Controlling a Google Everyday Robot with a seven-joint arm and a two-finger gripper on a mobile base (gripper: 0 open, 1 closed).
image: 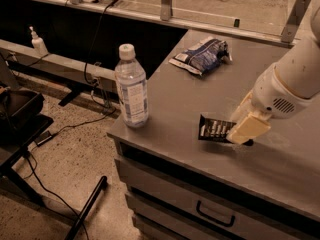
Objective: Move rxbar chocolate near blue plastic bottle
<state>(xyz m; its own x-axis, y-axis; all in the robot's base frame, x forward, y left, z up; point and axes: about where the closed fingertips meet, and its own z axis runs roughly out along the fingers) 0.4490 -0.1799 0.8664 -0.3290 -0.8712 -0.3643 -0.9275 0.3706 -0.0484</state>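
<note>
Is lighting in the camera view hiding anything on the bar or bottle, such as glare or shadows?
Camera view: dim, warm light. No glare on the blue plastic bottle near the left edge of the counter. The rxbar chocolate shows white lettering, but the gripper covers its right end.

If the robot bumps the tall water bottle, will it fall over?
Probably, if hit high up: the blue plastic bottle is tall, narrow and upright near the front-left corner of the counter, so it could topple off. Being round, it would likely roll once down. The end effector sits at the right end of the rxbar chocolate, apart from the bottle.
</note>
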